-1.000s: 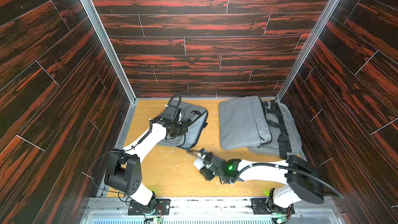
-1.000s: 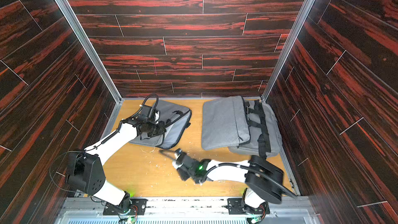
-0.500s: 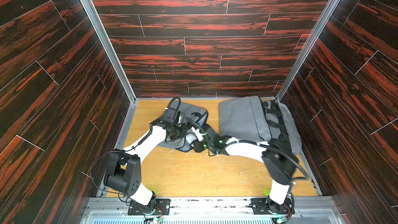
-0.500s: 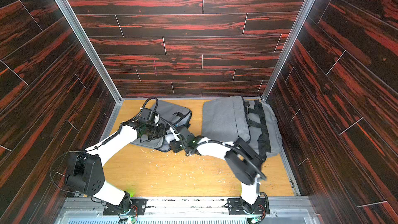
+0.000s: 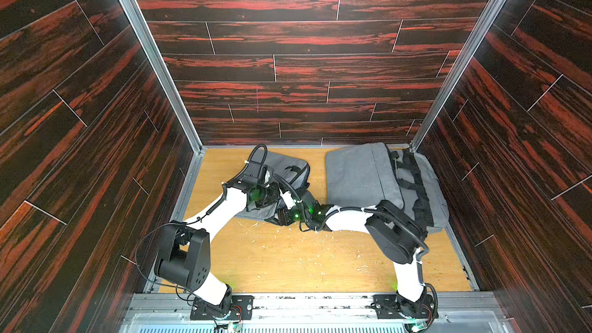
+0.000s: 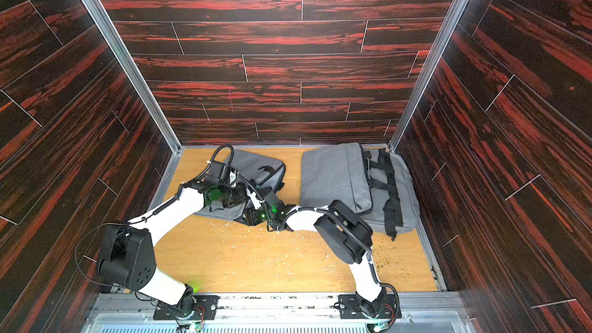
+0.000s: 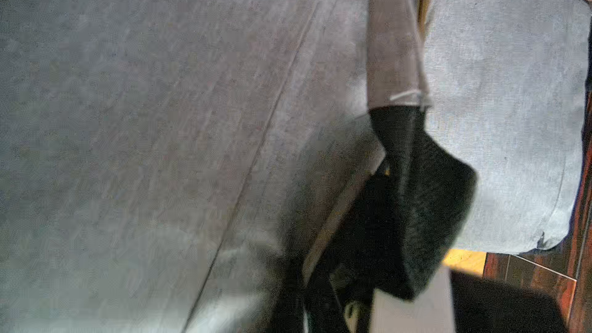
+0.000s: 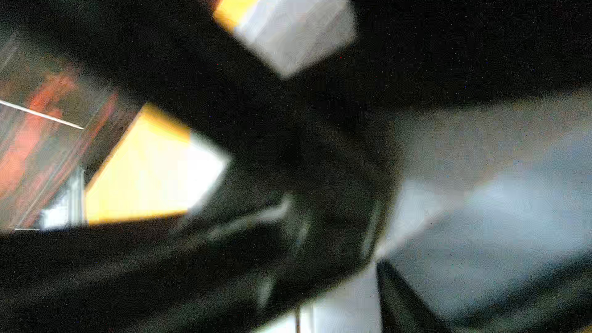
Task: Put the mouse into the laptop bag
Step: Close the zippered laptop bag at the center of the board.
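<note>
In both top views the room is a narrow booth: three walls of dark planks streaked with red, with metal posts in the far corners. The floor is a pale wooden board (scattered with light crumbs across its middle), and a metal rail runs along the bottom edge of the frame, where both arms are bolted.

In a top view, the small bag lies at centre left of the floor and the big bag at centre right, apart from it. The left gripper sits at the small bag's near edge, closed; whether it pinches fabric is not clear. The right gripper is just below it at the same edge, and how wide it stands cannot be told.

In the second top view the layout is the same: small bag, big bag, left gripper, right gripper, floor.

The left wrist view is filled with grey fabric, with a black strap at lower right and a sliver of floor.

The right wrist view is blurred: dark shapes, bright floor, grey cloth.

The mouse cannot be made out in any view.
</note>
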Controlling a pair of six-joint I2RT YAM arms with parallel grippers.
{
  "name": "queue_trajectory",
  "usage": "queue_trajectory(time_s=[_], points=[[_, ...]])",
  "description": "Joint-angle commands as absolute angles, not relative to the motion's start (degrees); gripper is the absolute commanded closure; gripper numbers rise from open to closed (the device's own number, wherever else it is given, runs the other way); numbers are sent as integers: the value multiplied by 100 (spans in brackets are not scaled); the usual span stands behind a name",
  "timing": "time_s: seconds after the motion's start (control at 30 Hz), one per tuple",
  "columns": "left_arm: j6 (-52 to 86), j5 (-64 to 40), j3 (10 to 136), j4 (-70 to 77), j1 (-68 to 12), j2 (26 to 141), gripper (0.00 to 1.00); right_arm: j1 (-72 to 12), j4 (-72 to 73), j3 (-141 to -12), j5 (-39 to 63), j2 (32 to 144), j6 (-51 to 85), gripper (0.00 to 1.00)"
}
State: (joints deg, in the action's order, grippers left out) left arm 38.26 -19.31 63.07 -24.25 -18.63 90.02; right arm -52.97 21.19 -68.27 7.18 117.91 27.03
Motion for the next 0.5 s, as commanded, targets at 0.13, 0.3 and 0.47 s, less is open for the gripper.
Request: queue_trajectory(time_s=[0.13,0.3,0.47], points=[[3940,-2121,5990,-2171,-1907,8899,100,-5229,3263,-6257,727,11620,3153,5],[3935,-2070,5859,-2125,-1898,8822,100,-5043,3162,-5247,454,10816,3238,5],[3884,-2072,5861,-2126,-1890,8856,100,-5032,3122,-4647,454,10467,3426,13]])
